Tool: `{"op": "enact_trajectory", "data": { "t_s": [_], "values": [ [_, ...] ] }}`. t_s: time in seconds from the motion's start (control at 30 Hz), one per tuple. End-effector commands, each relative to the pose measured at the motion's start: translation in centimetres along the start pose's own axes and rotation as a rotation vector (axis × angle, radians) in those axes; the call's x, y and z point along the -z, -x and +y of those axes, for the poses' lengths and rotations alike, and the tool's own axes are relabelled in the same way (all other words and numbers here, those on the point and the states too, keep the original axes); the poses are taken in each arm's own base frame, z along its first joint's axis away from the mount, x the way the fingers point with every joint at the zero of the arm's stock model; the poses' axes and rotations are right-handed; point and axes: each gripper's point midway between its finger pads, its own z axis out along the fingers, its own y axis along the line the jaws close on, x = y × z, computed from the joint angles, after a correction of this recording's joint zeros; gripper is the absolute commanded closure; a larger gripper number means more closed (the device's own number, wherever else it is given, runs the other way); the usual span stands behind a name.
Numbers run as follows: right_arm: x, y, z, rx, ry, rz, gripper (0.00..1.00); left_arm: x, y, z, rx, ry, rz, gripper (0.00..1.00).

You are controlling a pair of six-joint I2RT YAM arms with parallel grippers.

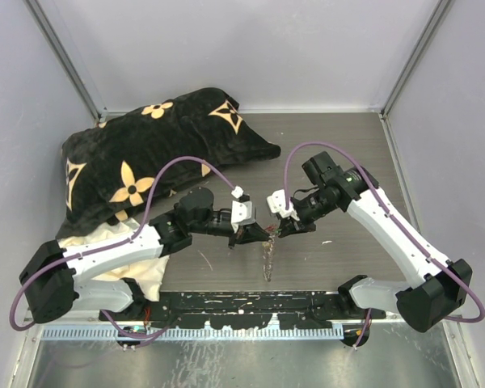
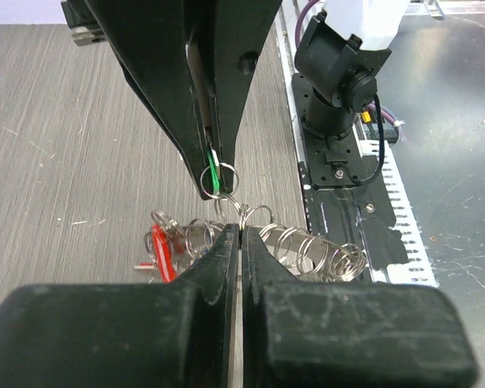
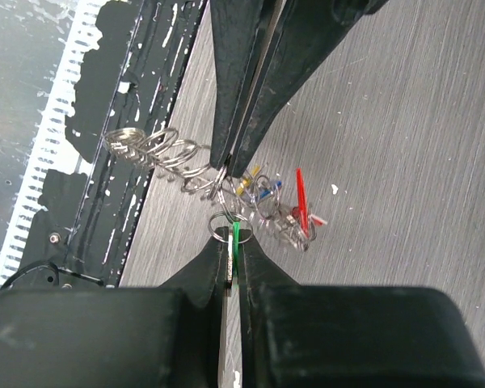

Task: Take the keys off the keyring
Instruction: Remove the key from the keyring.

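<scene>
In the overhead view the arms meet near the table's middle. The left gripper (image 1: 259, 236) is pinched fully closed on one turn of the keyring (image 2: 307, 246), whose silvery coil trails from the fingertips toward 6 o'clock, hanging well above the table (image 1: 339, 153). At its 3 o'clock the right gripper (image 1: 281, 232), also clamped, grips the green key (image 3: 235, 236) by its head. A red key (image 3: 301, 198) and what looks like a blue one (image 3: 263, 194) bunch on the coil beside them.

White-and-black jointed arms (image 1: 105, 255), thin purple cables (image 1: 182, 159), matte black tapered gripper fingers (image 2: 105, 331)
</scene>
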Motion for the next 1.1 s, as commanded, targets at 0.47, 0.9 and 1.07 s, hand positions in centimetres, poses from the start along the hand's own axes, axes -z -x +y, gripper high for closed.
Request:
{"op": "enact_trajectory", "data": {
  "t_s": [0.47, 0.9, 1.07],
  "values": [
    [0.3, 2.4, -1.2, -0.045, -0.064, -0.136, 0.99, 1.2, 5.7, -0.9, 0.145, -0.034, 0.114, 1.00],
    [0.9, 3.1, -1.0, -0.081, -0.063, -0.216, 0.99, 0.3, 5.7, -1.1, 0.289, -0.054, 0.139, 1.00],
    [1.1, 2.9, -1.4, -0.103, -0.085, -0.218, 0.99, 0.6, 6.4, -1.3, 0.259, -0.054, 0.108, 1.00]
  ]
}}
